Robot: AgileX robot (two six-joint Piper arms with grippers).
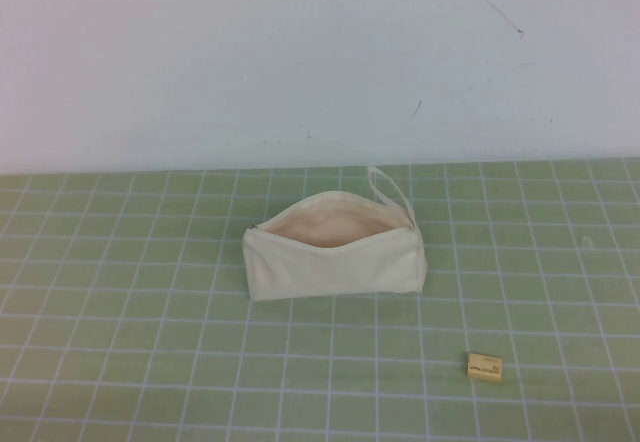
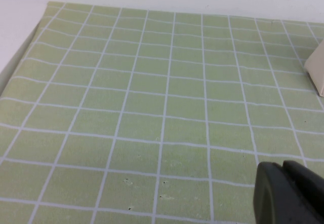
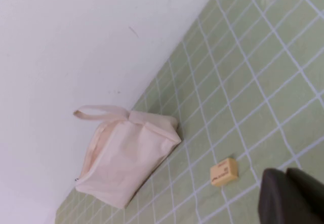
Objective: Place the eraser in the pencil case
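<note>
Cream off-white fabric zip pouch, the pencil case (image 1: 335,257), stands upright mid-mat on the green gridded mat (image 1: 120,362), zip side up and gaping, pale peach lining showing. Mouth already open, so a drop from above looks workable with no unzipping step. Small loop strap (image 1: 392,190) sticks out at the pouch's right rear end, clear of the opening.

Tiny pale tan rectangular eraser (image 1: 485,366) lies flat on the mat, dark printed mark up, on the robot's right and nearer the robot than the pouch, well apart from it. Nothing touches it.

Left gripper (image 2: 291,193): only a dark corner shows in its wrist view, off to the pouch's left; cannot tell its state. Right gripper (image 3: 293,196): likewise a dark edge, near the eraser in its wrist view; state not readable. Neither appears in the high view.

Judgement: task not begun; right arm is the natural one for the pick, being on the eraser's side.
</note>
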